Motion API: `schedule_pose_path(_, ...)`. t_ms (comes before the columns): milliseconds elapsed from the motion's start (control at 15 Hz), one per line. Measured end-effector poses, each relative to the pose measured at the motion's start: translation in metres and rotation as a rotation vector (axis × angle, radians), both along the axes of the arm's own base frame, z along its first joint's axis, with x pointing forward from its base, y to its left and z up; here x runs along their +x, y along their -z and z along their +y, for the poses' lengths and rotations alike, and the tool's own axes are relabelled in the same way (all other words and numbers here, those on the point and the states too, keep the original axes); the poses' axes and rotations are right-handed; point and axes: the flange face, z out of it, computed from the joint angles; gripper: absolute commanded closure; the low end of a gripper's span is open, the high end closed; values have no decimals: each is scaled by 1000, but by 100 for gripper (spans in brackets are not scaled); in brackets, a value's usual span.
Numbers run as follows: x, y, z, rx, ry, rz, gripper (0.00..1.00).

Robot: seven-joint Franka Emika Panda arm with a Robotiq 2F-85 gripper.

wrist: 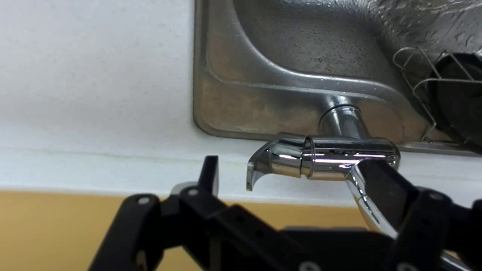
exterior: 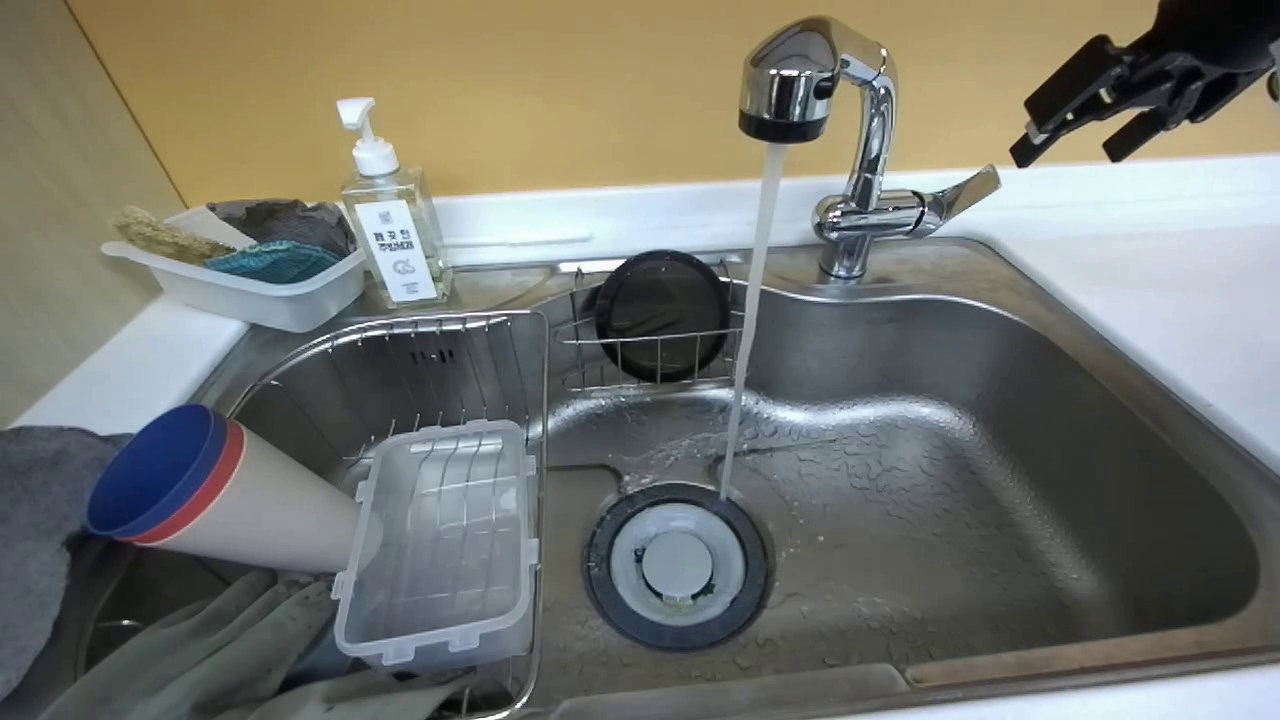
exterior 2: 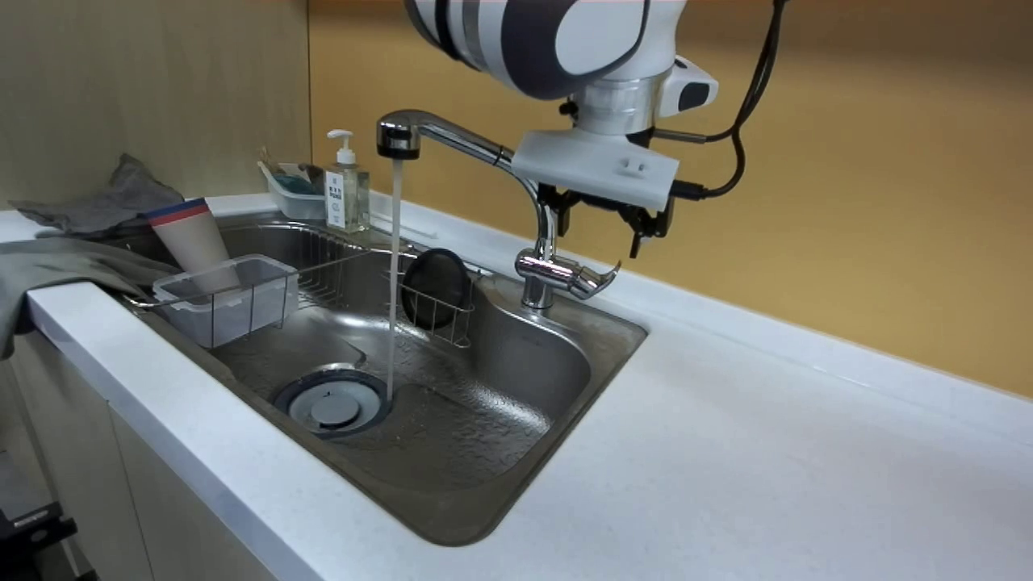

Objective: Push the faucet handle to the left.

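One faucet handle (exterior: 968, 195), a slim lever of mirror-bright chrome, sticks out sideways from the upright body of the faucet (exterior: 876, 130), at the upper right of the frame in an exterior view. There it slants up to the right, short and flat, with a squared-off end and tan and grey reflections along its face. The same handle (exterior 2: 601, 278) shows in an exterior view just right of mid-frame, its tip curling upward to a thin edge. In the wrist view it sits close to the centre of the frame, its end bent like a small hook toward the bottom edge.

The claw (exterior 2: 598, 244) hangs higher than the handle in both exterior views, near it but apart, its two jaws spread wide. In the wrist view the jaw at the right of the frame covers part of the faucet; whether they touch I cannot tell.

Water (exterior: 763, 220) drops in a thin stream from the rounded spray head (exterior: 790, 85), at the top in an exterior view, to the rim of the drain (exterior: 677, 565), low in the middle. The steel sink (exterior: 1010, 460) glistens, beaded with wet. A pump bottle (exterior: 400, 240) stands upright at the upper left, and cups (exterior: 260, 500) lie tilted at the lower left. The white worktop (exterior 2: 767, 452) fills the lower right in an exterior view
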Motion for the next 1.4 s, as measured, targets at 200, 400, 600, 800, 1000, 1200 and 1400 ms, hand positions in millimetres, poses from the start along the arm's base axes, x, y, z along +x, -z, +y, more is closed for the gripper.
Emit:
schedule_pose_path(200, 13, 5, 6, 97, 98, -2, 0)
schedule_pose_path(400, 27, 7, 15, 172, 157, -23, 0)
schedule_pose_path(600, 41, 9, 20, 208, 194, -49, 0)
schedule_pose_path(800, 54, 20, 17, 220, 224, -49, 0)
schedule_pose_path(1000, 65, 38, 12, 223, 247, -35, 0)
schedule_pose_path(1200, 74, 48, 9, 234, 266, -31, 0)
schedule_pose_path(1400, 82, 51, 6, 246, 281, -37, 0)
